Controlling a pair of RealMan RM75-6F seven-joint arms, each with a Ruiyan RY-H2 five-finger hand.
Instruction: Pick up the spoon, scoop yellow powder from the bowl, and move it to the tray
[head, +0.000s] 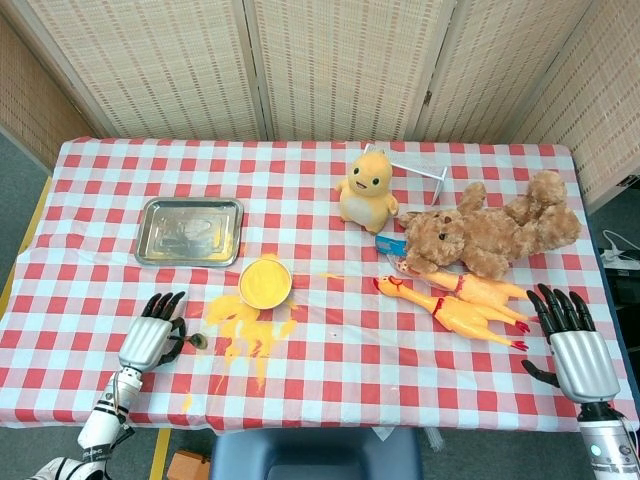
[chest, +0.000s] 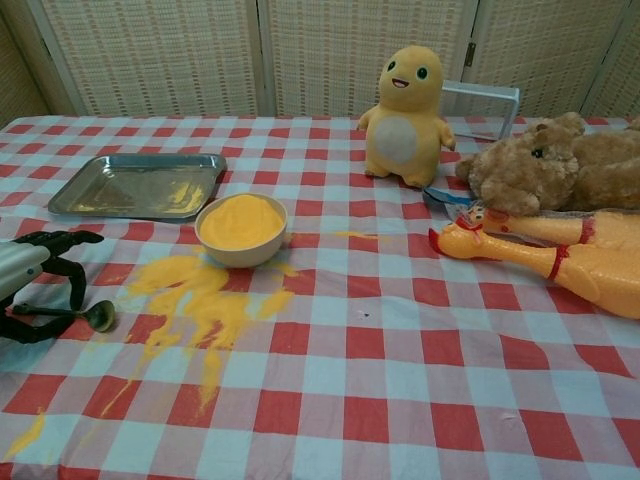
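Spoon (chest: 60, 312) handle visible within left hand (chest: 38, 275), itself cut by frame edge

I see a red-and-white checked tablecloth (head: 330, 190) with yellow powder (chest: 195, 300) spilled across it, and more yellow in a cream bowl (chest: 241, 232) beside a dull silver tray (chest: 137, 187). A yellow plush toy (chest: 405, 103) has a white belly; the teddy bear (head: 490, 232) is tan. The rubber chickens (head: 455, 305) are yellow-orange with red necks and feet, and both hands, left hand (head: 148, 335) and right hand (head: 575, 345), are silver-backed with black fingers.
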